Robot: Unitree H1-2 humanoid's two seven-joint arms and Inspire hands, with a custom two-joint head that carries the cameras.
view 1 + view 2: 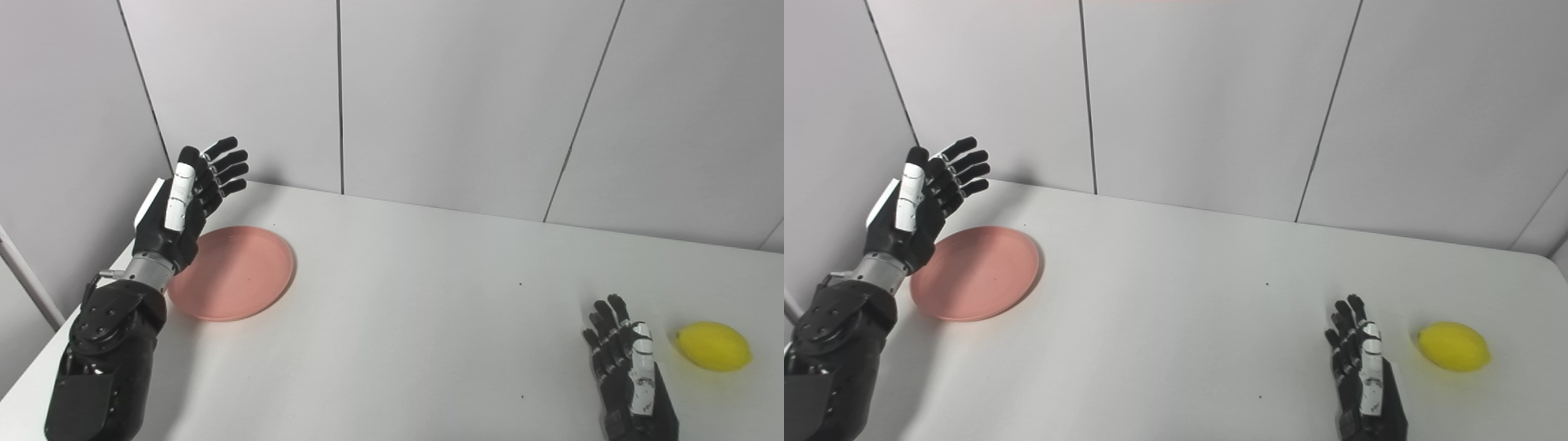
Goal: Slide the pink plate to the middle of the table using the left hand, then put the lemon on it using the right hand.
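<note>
Left hand (184, 202) is raised above the far-left part of the table (404, 294), fingers spread and holding nothing, palm turned toward the centre of the scene. I read that posture as preparation for a push: the palm faces the way the plate has to travel. My pink plate (236, 272) lies flat on the table near the left edge, well left of the middle, so I judge the slide not yet done. From the head views the wrist overlaps the plate's left rim, but the hand looks lifted clear of it; I cannot confirm any contact. Right hand (634, 367) sits low near the front right of the table, fingers extended and slightly apart, empty, pointing away from the robot. I take it to be waiting its turn, placed close to its own object so the later reach is short. That object, the lemon (715, 346), rests on the table just beside the right hand, on its outer side, apart from it. The stretch of table between plate and lemon shows only a few small dark specks. My assessment: the next move calls for lowering the left hand behind the plate's far-left rim, and a push set too high could tip the rim instead of sliding it.
</note>
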